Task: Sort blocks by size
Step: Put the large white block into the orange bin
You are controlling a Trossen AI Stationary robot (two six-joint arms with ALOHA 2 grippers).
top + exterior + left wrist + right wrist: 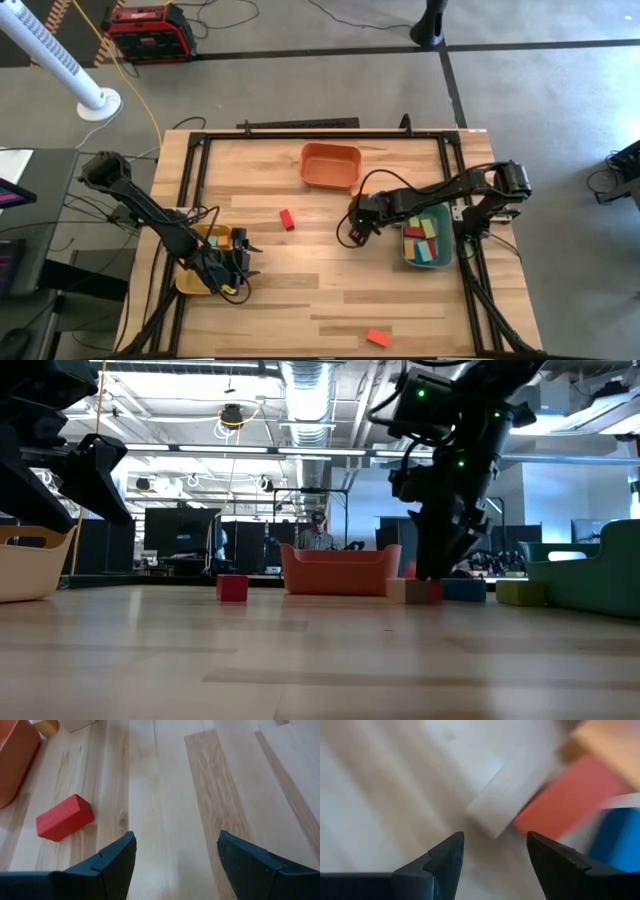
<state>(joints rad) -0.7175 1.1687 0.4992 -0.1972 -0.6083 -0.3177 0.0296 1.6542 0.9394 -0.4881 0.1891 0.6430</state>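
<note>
Right gripper [352,232] low over mid-table, just off the green tray's [409,256] inner side, fingers [445,860] spread, nothing pinched between them. Pale tan block [487,812] just ahead of the fingertips in the right wrist view, a red block [560,802] touching it, something blue [615,845] beside that; blurred, exact shapes unclear. From the low view, same gripper [425,575] down at table level with tan, blue and yellow-green blocks [465,590] around its tip.

Left gripper [240,262] near the table's left edge toward the front, hovering beside the yellow tray [205,235], fingers [117,865] spread wide, holding nothing. Through the left wrist view, bare wood between the fingers, red bar block [65,817] lying flat farther out.

Red bar block [287,219] alone mid-table, between the two arms, in front of the orange tray [331,166]. Orange tray near the back edge, centre. Orange-red block [377,337] lying alone near the front edge, right of centre. Green tray near the right edge, holding several blocks [428,238]: red, yellow, green, blue, tan, piled loosely. Contents of yellow tray partly hidden by the left arm.

Person [318,532] seated far back in the room, low view.
</note>
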